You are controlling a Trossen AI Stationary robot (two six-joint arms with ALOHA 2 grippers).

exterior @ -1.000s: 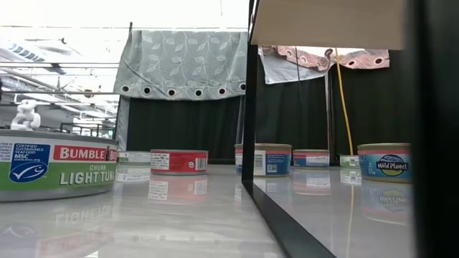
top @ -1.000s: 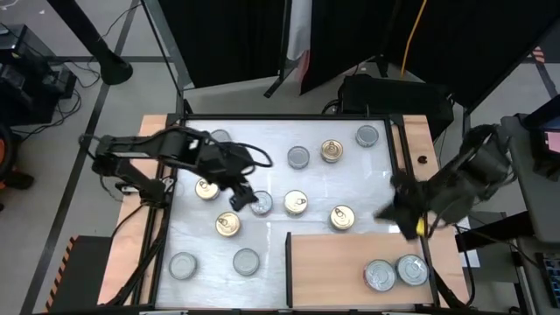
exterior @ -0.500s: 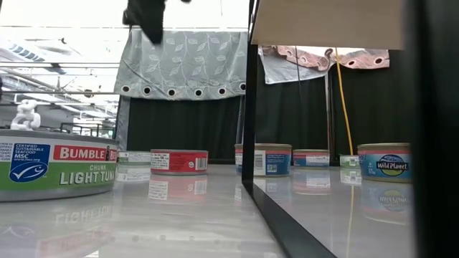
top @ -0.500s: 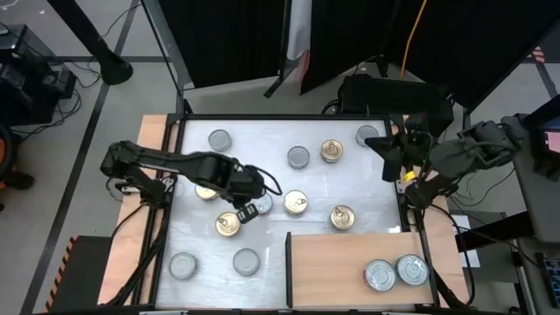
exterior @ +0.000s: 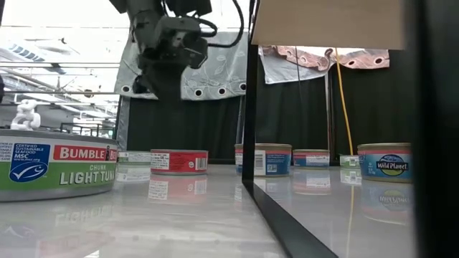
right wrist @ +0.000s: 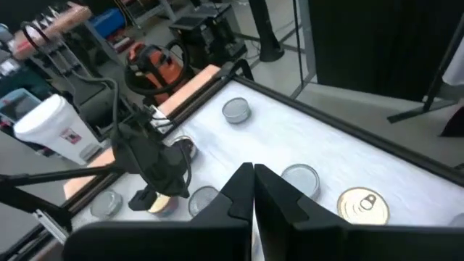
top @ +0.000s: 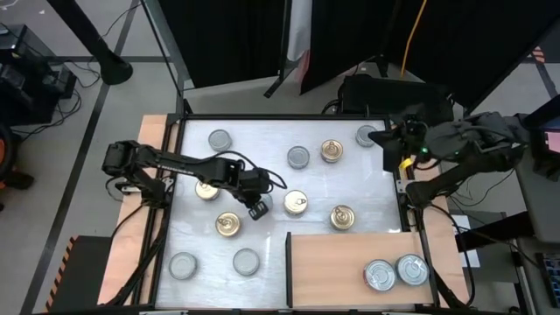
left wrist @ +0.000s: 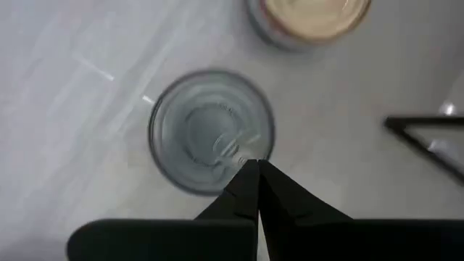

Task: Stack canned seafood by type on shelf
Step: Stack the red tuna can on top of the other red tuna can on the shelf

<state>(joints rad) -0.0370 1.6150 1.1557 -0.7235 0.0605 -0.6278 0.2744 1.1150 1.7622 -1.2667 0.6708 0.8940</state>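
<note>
So the left gripper (top: 256, 208) is out over the middle of the white tabletop (top: 271, 249), pointing down with its jaws pinched completely together and nothing between them. In the left wrist view its tips (left wrist: 255, 190) meet right above the edge of a silver-topped can (left wrist: 210, 130), which stands upright, and it's hard to say whether they actually touch it. A gold-topped can (left wrist: 313, 18) sits just beyond that one.

The right gripper (top: 391, 146) hangs up above the far right edge of the table, near the far-right silver can (top: 367, 135). Its jaws are pressed together too, empty, which the right wrist view shows clearly (right wrist: 253, 190).

The shelf (top: 359, 267), that light-brown board, lies at the near right of the table. Two silver cans (top: 395, 272) sit side by side, touching, at its near right corner. All the rest are loose on the white top: gold ones around the middle, e.g. (top: 227, 224) and (top: 342, 217), plus silver ones at the near left (top: 183, 265) and far left (top: 220, 140).

In the low view there's a big Bumble Bee tin (exterior: 57, 173) up close on the left.
</note>
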